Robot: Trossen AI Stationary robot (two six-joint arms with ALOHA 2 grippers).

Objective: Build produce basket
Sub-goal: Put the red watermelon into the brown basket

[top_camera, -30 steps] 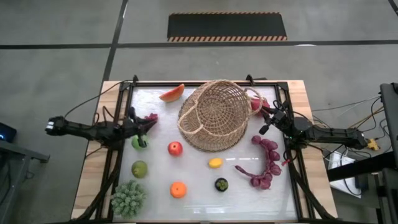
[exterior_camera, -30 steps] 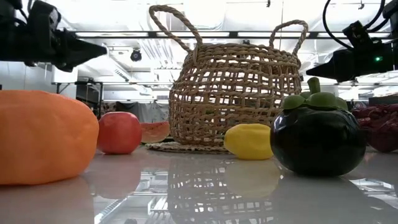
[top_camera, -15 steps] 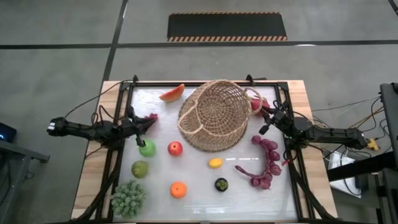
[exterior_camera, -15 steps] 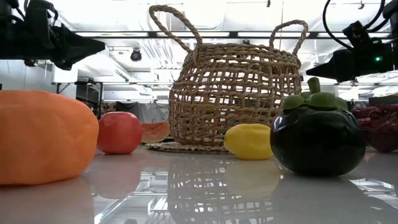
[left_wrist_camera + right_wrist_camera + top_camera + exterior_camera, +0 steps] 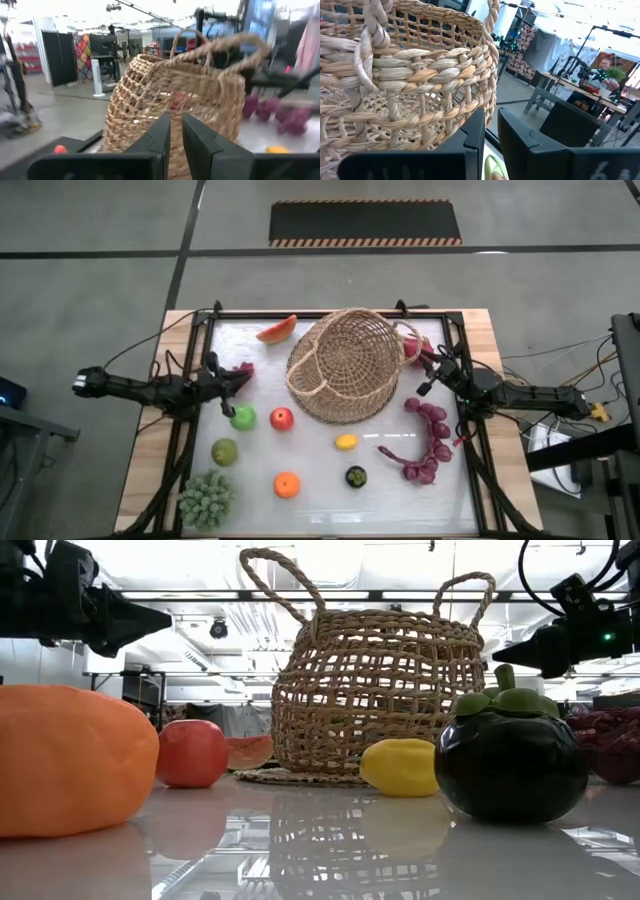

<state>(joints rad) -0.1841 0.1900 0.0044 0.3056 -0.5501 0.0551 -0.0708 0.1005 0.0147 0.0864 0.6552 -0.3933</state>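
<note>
The wicker basket (image 5: 345,365) stands upright on its base at the far middle of the table, handles up (image 5: 375,690). Loose produce lies in front of it: a green apple (image 5: 243,417), red apple (image 5: 282,418), pear (image 5: 224,451), orange (image 5: 287,484), lemon (image 5: 346,442), dark mangosteen (image 5: 356,476) and purple grapes (image 5: 428,440). A watermelon slice (image 5: 277,330) lies at the far left. My left gripper (image 5: 240,378) hovers shut, left of the basket and above the green apple. My right gripper (image 5: 424,372) hovers shut at the basket's right wall (image 5: 420,75).
A green grape bunch (image 5: 207,498) sits at the near left corner. A red fruit (image 5: 411,348) rests against the basket's right side, close to my right gripper. A black frame (image 5: 470,430) borders the white table top. Open room lies between the lemon and the near edge.
The green apple has rolled along the table toward the right, away from under my left gripper, and now lies close beside the red apple. Both arms have stayed nearly where they were.
</note>
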